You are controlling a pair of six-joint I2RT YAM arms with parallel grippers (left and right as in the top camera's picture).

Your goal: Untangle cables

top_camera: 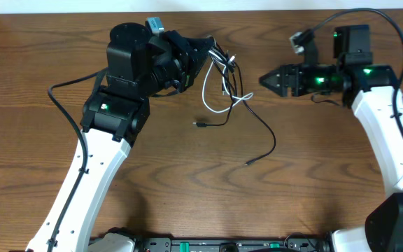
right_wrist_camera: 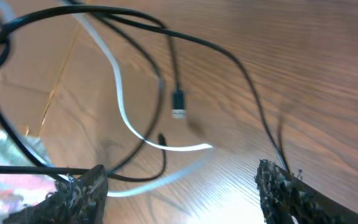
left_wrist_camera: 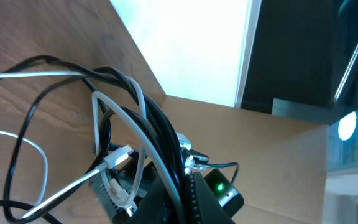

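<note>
The white cable (top_camera: pixel 210 94) and the black cable (top_camera: pixel 264 133) are tangled together at the table's upper middle. My left gripper (top_camera: pixel 210 54) is shut on the tangle's top and holds it lifted; the loops hang in the air above the wood. In the left wrist view the jaws (left_wrist_camera: pixel 185 180) pinch both the white cord (left_wrist_camera: pixel 104 118) and the black cord (left_wrist_camera: pixel 160 130). Black plug ends hang at the middle (top_camera: pixel 199 124) and lower right (top_camera: pixel 249 162). My right gripper (top_camera: pixel 266 79) is open and empty, just right of the tangle. Its wrist view shows the fingers (right_wrist_camera: pixel 182 190) spread, with the white cord (right_wrist_camera: pixel 122 102) and the black cord (right_wrist_camera: pixel 222 50) beyond.
The wooden table (top_camera: pixel 187 189) has only the cables and the arms above it. A thick black arm cable (top_camera: pixel 65 112) runs along the left arm, and another arcs above the right arm (top_camera: pixel 390 28). The table's far edge (top_camera: pixel 257 7) lies just behind both grippers.
</note>
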